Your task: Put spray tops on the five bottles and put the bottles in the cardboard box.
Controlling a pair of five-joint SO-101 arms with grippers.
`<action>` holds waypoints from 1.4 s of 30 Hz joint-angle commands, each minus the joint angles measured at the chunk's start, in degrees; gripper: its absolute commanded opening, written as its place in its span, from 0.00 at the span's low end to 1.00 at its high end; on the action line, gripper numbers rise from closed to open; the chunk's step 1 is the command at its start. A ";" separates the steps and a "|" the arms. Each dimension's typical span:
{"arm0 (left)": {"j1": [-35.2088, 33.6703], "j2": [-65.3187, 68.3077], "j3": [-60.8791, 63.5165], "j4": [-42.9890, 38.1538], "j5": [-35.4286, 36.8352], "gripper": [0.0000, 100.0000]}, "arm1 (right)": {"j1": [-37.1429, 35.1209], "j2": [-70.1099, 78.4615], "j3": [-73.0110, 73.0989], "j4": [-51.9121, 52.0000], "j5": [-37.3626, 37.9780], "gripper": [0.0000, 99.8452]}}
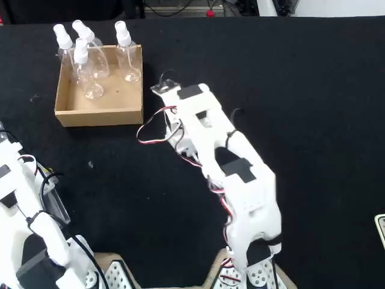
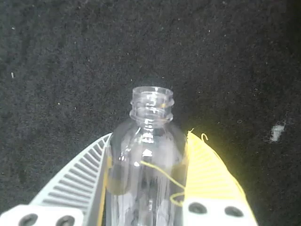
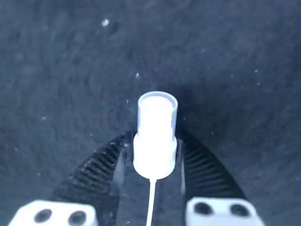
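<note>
Bottle (image 2: 149, 160) five is uncapped, pinched in your left gripper (image 2: 150, 136); your right gripper (image 3: 155, 141) is still part open around the spray top (image 3: 156, 113). Feed the tube (image 3: 151, 202) dead centre into the neck (image 2: 152, 101) before twisting, or it'll probably snag.

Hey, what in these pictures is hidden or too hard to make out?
Left wrist view: the base of the held bottle, cut off by the frame edge between the fingers.
Right wrist view: the tube end of the spray top, running off the frame edge.
High view: whether the four bottles in the cardboard box have tops screwed tight; too small.
</note>
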 commanded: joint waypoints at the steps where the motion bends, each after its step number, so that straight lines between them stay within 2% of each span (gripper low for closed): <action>1: -0.40 -1.41 -2.86 -0.62 0.26 0.05 | 1.32 -8.31 3.65 -3.08 5.54 0.14; 3: -0.13 -1.41 -2.86 -0.62 0.26 0.05 | 0.97 -11.74 4.88 -1.85 8.62 0.17; 5: -0.04 -1.41 -2.86 -0.62 0.35 0.05 | 0.79 -14.20 4.88 1.14 10.11 0.26; 7: -0.04 -1.41 -2.86 -0.62 0.35 0.05 | 0.35 -15.60 4.79 3.08 10.20 0.34; 9: 0.04 -1.41 -2.86 -0.62 0.35 0.05 | 0.18 -16.04 4.79 4.31 9.14 0.37; 13: 0.13 -1.41 -2.86 -0.62 0.26 0.05 | -0.26 -15.34 4.09 4.84 1.49 0.31; 16: 0.22 -1.41 -2.95 -0.62 0.26 0.05 | -0.70 -13.85 2.51 3.69 0.70 0.29; 22: 0.22 -1.41 -2.95 -0.62 0.18 0.05 | -0.88 -8.13 -2.33 5.98 8.44 0.29; 30: 0.13 -1.41 -2.95 -0.62 0.18 0.05 | -0.62 -1.45 -6.37 5.63 9.67 0.29; 33: 0.13 -1.41 -2.95 -0.62 0.18 0.05 | 0.00 -1.36 -6.73 5.63 13.19 0.29; 42: 0.13 -1.41 -2.95 -0.62 0.18 0.05 | 0.70 -1.27 -2.15 1.05 15.12 0.29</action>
